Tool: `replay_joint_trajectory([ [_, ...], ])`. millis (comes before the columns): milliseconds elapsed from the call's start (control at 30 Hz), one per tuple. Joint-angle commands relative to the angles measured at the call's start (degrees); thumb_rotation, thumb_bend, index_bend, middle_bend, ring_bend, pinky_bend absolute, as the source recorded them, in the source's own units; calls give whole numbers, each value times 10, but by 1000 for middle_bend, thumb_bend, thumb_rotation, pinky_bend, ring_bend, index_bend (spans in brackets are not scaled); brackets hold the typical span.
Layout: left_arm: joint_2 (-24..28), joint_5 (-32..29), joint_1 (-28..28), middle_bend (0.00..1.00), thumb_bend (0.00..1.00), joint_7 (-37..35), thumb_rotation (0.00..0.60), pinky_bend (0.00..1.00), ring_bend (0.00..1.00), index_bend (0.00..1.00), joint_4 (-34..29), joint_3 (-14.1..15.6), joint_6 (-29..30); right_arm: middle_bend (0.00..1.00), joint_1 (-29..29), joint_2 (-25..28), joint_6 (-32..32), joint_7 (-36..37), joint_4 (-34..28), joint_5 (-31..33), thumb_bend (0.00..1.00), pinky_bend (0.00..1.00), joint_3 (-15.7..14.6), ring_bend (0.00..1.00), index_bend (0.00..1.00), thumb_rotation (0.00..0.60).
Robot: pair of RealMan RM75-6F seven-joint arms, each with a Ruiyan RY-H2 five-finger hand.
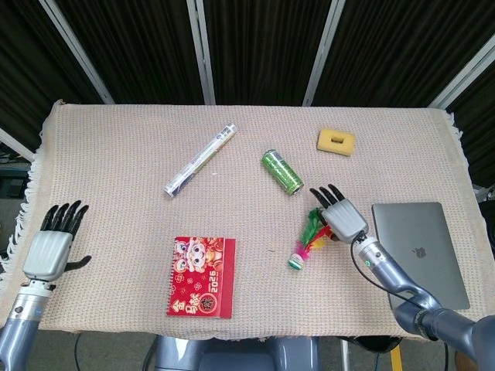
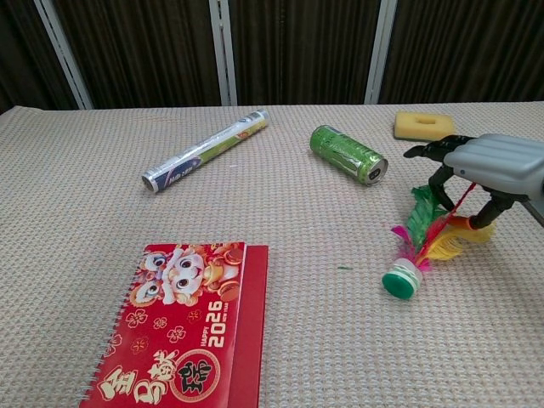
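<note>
The right robot hand [image 2: 489,170] sits over the feathers of a shuttlecock [image 2: 418,246], its fingers curled down among them; whether they actually pinch a feather I cannot tell. The shuttlecock lies on its side on the worktop [image 1: 116,154], toward the right half and nearer the front edge, its base resting on the cloth, so by my reading the grasp is just under way and nothing is lifted yet. It has a green and white round base and bright green, pink, red and yellow feathers fanned out. The left robot hand [image 1: 49,247] hovers spread and empty at the front left corner.
</note>
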Motion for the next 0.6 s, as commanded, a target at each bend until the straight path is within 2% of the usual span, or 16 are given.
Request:
replay_joint_trajectory([
  [33,2,2,1,0,8,-1,600,0,0,0,-2,1,2,73,-4,3,5,-10,-5,3,337,0,-2,0,714,600],
  [367,4,4,1,0,7,-6,600,0,0,0,-2,4,1,105,-18,9,24,-31,-17,16,353,0,-3,0,748,600],
  [600,12,18,0,0,10,-21,600,0,0,0,-9,11,1,107,-39,57,67,-110,-111,20,353,0,1,0,748,600],
])
